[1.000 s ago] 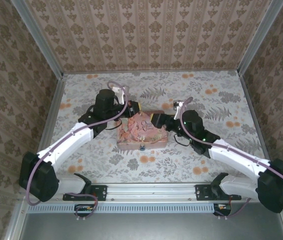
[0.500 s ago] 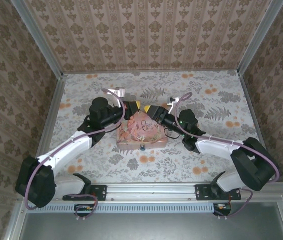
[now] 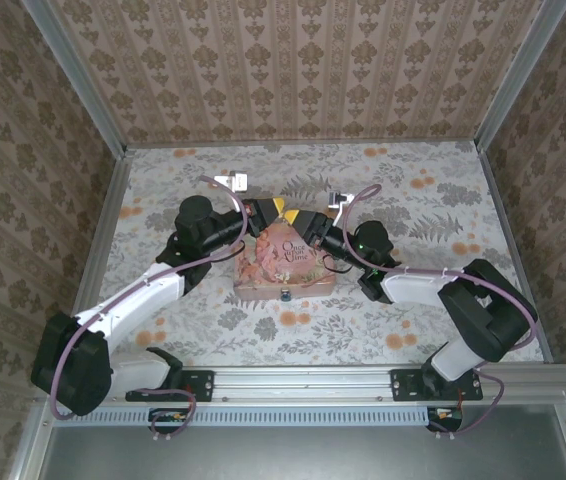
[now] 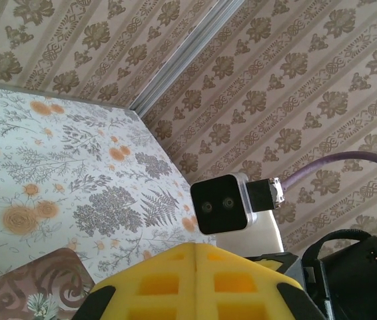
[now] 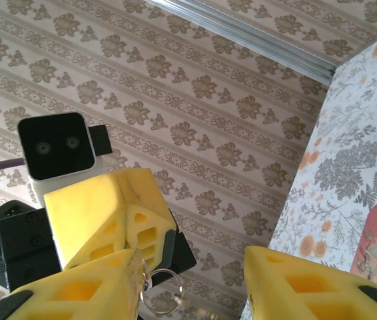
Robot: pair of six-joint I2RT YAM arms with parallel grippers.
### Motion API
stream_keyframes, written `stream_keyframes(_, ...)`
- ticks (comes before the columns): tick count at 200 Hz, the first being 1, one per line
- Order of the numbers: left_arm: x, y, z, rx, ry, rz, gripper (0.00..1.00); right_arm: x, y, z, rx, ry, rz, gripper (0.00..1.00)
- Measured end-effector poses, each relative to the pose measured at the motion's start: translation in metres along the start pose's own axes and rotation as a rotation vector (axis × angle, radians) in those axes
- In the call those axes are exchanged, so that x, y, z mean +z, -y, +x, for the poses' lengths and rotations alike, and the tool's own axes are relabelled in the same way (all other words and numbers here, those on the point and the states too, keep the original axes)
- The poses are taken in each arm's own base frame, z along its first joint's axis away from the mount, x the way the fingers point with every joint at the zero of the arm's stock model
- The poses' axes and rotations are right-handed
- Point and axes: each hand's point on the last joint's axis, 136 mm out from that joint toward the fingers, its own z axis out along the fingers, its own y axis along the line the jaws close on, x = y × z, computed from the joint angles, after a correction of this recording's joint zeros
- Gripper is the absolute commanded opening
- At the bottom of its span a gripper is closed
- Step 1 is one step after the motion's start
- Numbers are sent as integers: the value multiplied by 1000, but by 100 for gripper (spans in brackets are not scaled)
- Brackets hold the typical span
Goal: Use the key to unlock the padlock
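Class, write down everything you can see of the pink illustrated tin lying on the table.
The pink tin is a rectangular box, seemingly painted metal, its lid printed with a picture and curly lettering. It lies flat, lid shut, in the middle of the floral table, slightly askew. A tiny dark padlock sits at the middle of its near side. The left gripper and right gripper meet over its far end; they do not touch it.

The tin (image 3: 283, 268) lies mid-way across the table (image 3: 433, 190), with the padlock (image 3: 285, 294) at its near edge. Above its far edge, the left gripper (image 3: 274, 208) faces the right gripper (image 3: 297, 217).
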Motion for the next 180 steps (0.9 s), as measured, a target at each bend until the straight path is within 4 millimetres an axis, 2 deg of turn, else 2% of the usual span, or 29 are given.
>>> stream_keyframes(52, 0, 1, -1, -18, 0, 10, 0, 0, -10, 0, -14, -5, -42, 39)
stream_keyframes(128, 3, -3, 4, -33, -15, 6, 0, 0, -12, 4, -12, -30, -55, 30)
stream_keyframes(180, 4, -4, 3, -33, -14, 7, 0, 0, -13, 6, -2, -44, -60, 28)
